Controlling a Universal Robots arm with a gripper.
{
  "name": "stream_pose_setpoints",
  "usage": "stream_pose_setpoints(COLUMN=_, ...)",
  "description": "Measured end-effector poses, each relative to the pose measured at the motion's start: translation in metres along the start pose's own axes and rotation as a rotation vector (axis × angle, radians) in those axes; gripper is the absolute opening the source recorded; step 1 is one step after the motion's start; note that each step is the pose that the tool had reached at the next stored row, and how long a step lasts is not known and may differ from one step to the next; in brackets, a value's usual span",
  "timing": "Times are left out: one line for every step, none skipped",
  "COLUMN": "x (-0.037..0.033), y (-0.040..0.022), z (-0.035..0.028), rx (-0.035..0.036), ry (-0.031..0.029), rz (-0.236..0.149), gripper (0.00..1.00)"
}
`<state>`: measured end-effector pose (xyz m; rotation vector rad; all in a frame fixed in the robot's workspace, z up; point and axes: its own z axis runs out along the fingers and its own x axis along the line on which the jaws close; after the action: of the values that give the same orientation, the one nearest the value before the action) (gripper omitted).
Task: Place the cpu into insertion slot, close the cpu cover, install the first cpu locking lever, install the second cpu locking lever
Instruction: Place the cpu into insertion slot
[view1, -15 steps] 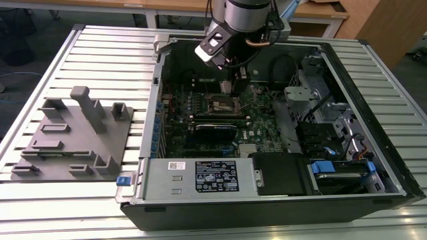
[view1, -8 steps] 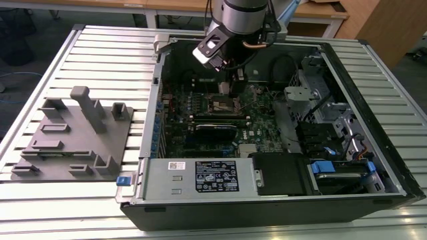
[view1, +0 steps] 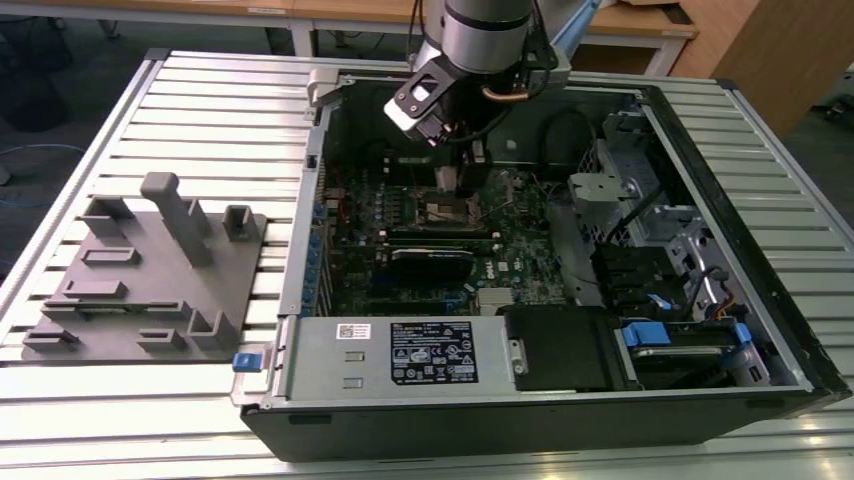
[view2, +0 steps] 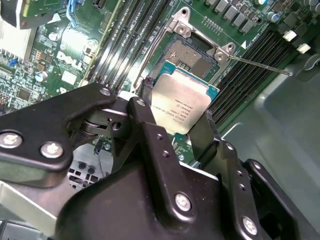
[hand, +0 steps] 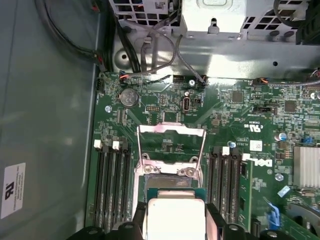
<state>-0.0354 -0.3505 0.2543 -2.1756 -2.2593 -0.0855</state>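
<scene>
Your hand (view2: 176, 105) is clamped on the cpu (view2: 182, 102), one black finger (view2: 144, 97) on each of two opposite edges. The chip's bright silver top faces the camera in the second wrist view. The cpu hangs over the near edge of the slot (view2: 189, 56) and hides part of it. Whether the chip touches the socket cannot be told.

In the first wrist view, the cpu (hand: 175, 214) sits between the fingers of the hand (hand: 176, 226), and the dark centre of the slot (hand: 167, 180) shows just beyond it. The cover (hand: 172, 130) stands swung open on the far side of the slot, and green board shows through its window. A thin lever (view2: 260, 65) juts out from one corner of the socket, clear of the cover. Banks of long black memory slots (hand: 112, 185) flank the socket on both sides.

In the exterior view, the arm reaches down into the open case (view1: 534, 425), which lies on a slatted metal worktop (view1: 200, 110). The hand (view1: 450, 186) is poised right above the socket on the board (view1: 518, 245). A grey fixture (view1: 147, 270) rests on the worktop at the exterior view's left, close beside the case.
</scene>
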Motion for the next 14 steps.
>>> stream_pose_setpoints(x=0.0001, y=0.0000, z=0.0010, rx=-0.0002, ry=-0.0002, rz=0.005, gripper=0.54)
stream_pose_setpoints(x=0.0001, y=-0.0001, z=0.0020, rx=-0.0004, ry=-0.0004, rz=0.010, gripper=0.54)
stream_pose_setpoints(x=0.0002, y=-0.0001, z=0.0033, rx=-0.0006, ry=-0.0005, rz=0.015, gripper=0.54)
stream_pose_setpoints(x=0.0005, y=-0.0002, z=0.0046, rx=-0.0007, ry=-0.0007, rz=0.018, gripper=0.54)
stream_pose_setpoints(x=0.0011, y=-0.0003, z=0.0061, rx=-0.0007, ry=-0.0009, rz=0.020, gripper=0.54)
stream_pose_setpoints(x=0.0019, y=-0.0002, z=0.0076, rx=-0.0008, ry=-0.0009, rz=0.021, gripper=0.54)
stream_pose_setpoints(x=0.0026, y=-0.0002, z=0.0090, rx=-0.0008, ry=-0.0009, rz=0.022, gripper=0.54)
stream_pose_setpoints(x=0.0032, y=-0.0003, z=0.0105, rx=-0.0010, ry=-0.0007, rz=0.023, gripper=0.54)
stream_pose_setpoints(x=0.0037, y=-0.0003, z=0.0118, rx=-0.0010, ry=-0.0008, rz=0.024, gripper=0.54)
stream_pose_setpoints(x=0.0041, y=-0.0003, z=0.0127, rx=-0.0010, ry=-0.0009, rz=0.024, gripper=0.54)
stream_pose_setpoints(x=0.0041, y=-0.0003, z=0.0127, rx=-0.0009, ry=-0.0011, rz=0.024, gripper=0.54)
stream_pose_setpoints(x=0.0041, y=-0.0003, z=0.0127, rx=-0.0009, ry=-0.0010, rz=0.024, gripper=0.54)
stream_pose_setpoints(x=0.0041, y=-0.0003, z=0.0127, rx=-0.0010, ry=-0.0010, rz=0.024, gripper=0.54)
stream_pose_setpoints(x=0.0041, y=-0.0003, z=0.0128, rx=-0.0010, ry=-0.0009, rz=0.024, gripper=0.54)
